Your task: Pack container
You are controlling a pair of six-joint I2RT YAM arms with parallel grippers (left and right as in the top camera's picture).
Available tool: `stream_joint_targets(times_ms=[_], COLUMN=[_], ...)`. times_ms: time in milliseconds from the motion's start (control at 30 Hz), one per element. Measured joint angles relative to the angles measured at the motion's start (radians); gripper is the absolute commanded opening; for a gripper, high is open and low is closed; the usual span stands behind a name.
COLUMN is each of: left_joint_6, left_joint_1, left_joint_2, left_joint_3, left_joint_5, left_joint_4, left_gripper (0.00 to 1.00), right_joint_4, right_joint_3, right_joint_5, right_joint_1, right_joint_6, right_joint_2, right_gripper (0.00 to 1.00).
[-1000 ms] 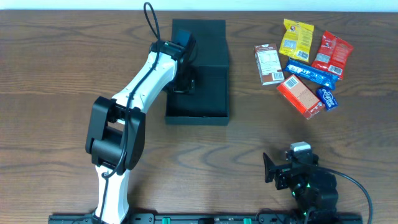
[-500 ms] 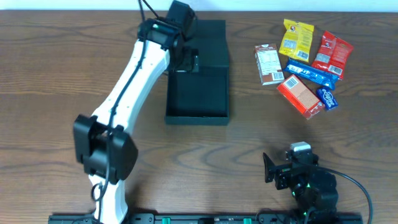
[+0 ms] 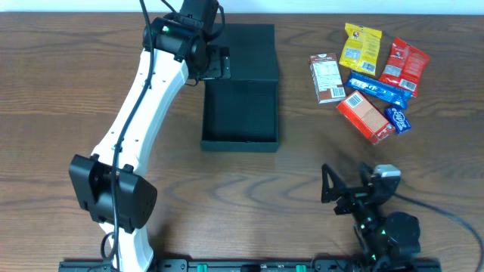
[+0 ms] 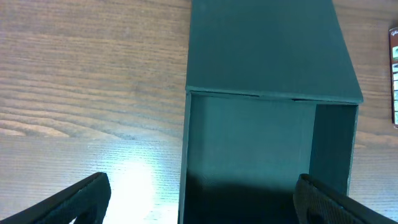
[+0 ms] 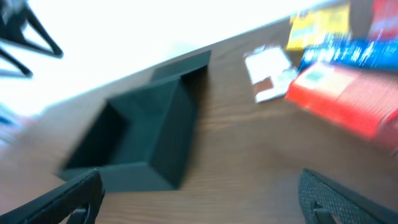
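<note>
The container [image 3: 240,106] is a dark teal box lying open mid-table, its flap lid [image 3: 242,47] folded flat behind it. The inside shows nothing in it. My left gripper [image 3: 217,65] hangs open over the box's back left corner, by the lid hinge. In the left wrist view its fingers [image 4: 84,198] straddle the left wall of the container [image 4: 261,143], nothing between them. My right gripper [image 3: 327,190] stands open near the front right, holding nothing. Its blurred wrist view shows the container [image 5: 146,134] ahead to the left, beyond the open gripper [image 5: 208,202].
Snacks lie in a cluster at the back right: a brown carton [image 3: 325,76], a yellow packet [image 3: 361,47], a red packet [image 3: 403,63], a blue bar [image 3: 378,88], a red-orange carton [image 3: 364,116] and a small blue packet [image 3: 398,119].
My left arm has stretched out, carrying its gripper from over the box's inside back and left to the corner by the lid. The right gripper has shifted a little and turned.
</note>
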Motion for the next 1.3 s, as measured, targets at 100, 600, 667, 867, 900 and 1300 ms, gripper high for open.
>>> stream_joint_targets(times_ms=[100,600,667,867,900,1300], left_joint_6=[0.001,0.003,0.004,0.021,0.023,0.027], left_joint_1=[0.000,0.000,0.000,0.000,0.000,0.000], left_joint_2=[0.000,0.000,0.000,0.000,0.000,0.000], left_joint_3=[0.000,0.000,0.000,0.000,0.000,0.000], left_joint_5=[0.006,0.029,0.029,0.029,0.030,-0.027], left_joint_4=[0.003,0.033,0.046,0.068,0.072,0.073], left_gripper=[0.95,0.95,0.95,0.95,0.95,0.95], right_joint_4=[-0.003,0.217,0.213,0.169,0.140,-0.356], right_joint_3=[0.000,0.056,0.120,0.475,0.547,1.416], right_joint_5=[-0.014,0.027,-0.002,-0.106,-0.116,-0.087], right_joint_1=[0.000,-0.150,-0.198,-0.307,-0.311,-0.275], right_joint_6=[0.208,0.364,0.315,0.086,0.046,-0.364], right_joint_2=[0.000,0.212,0.324,0.792,0.876,1.789], right_gripper=[0.99,0.99,0.99,0.99,0.99,0.99])
